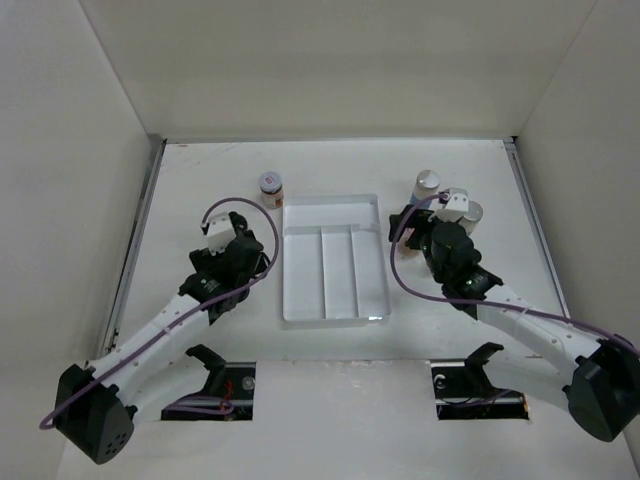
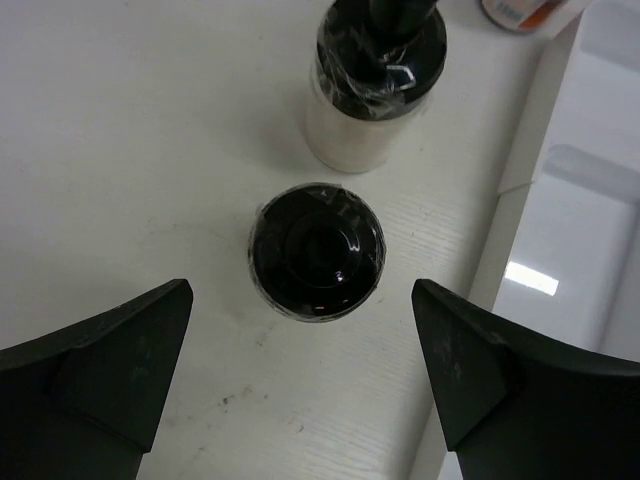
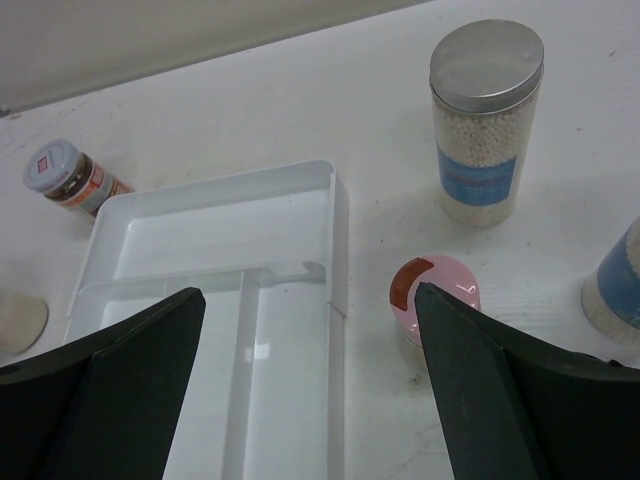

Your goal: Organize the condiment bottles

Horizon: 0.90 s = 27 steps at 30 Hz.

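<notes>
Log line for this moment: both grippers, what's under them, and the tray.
left gripper: open, above black-capped bottle | right gripper: open, empty, pink-capped jar below | tray: no bottles inside

Blue-label jar (image 3: 618, 290): cut by edge, 3 o'clock.
Orange-label jar (image 2: 520, 12): cut off, 1 o'clock.
White bottle (image 2: 360, 125): top cut, 12 o'clock.

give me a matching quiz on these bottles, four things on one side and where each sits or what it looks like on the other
Things:
1 pink-capped bottle
2 silver-capped jar
3 black-capped bottle
4 small brown jar

Matches:
a at the far left corner of the tray
b blue label, white grains inside
c left of the tray, next to a white-bodied bottle
d just right of the tray's wall

Pairs: 1-d, 2-b, 3-c, 4-a
</notes>
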Tool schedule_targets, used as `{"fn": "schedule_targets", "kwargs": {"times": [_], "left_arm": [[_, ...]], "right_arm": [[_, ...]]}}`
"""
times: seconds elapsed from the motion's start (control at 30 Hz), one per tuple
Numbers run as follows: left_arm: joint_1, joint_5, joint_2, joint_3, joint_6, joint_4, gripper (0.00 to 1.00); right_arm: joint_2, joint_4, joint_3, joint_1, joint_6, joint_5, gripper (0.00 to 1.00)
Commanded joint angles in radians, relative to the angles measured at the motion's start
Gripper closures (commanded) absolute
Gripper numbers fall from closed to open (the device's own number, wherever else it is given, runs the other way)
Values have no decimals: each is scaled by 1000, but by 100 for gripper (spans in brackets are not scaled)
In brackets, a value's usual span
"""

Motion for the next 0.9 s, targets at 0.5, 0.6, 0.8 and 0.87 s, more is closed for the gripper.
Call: {"fn": "schedule_targets", "kwargs": {"times": [0.5, 0.6, 0.8, 0.87], "left_arm": [[19, -128, 177, -117, 73, 420, 32], [-10, -133, 125, -117, 76, 386, 53], [-167, -274, -84, -38, 82, 181, 64], [-239, -295, -94, 5, 76, 165, 64]], "right_arm": [[19, 48, 55, 26, -8, -16, 7], [15, 54, 52, 26, -7, -16, 7], [13, 57, 50, 26, -2, -18, 7], [26, 51, 55, 23, -2, -18, 7]]}}
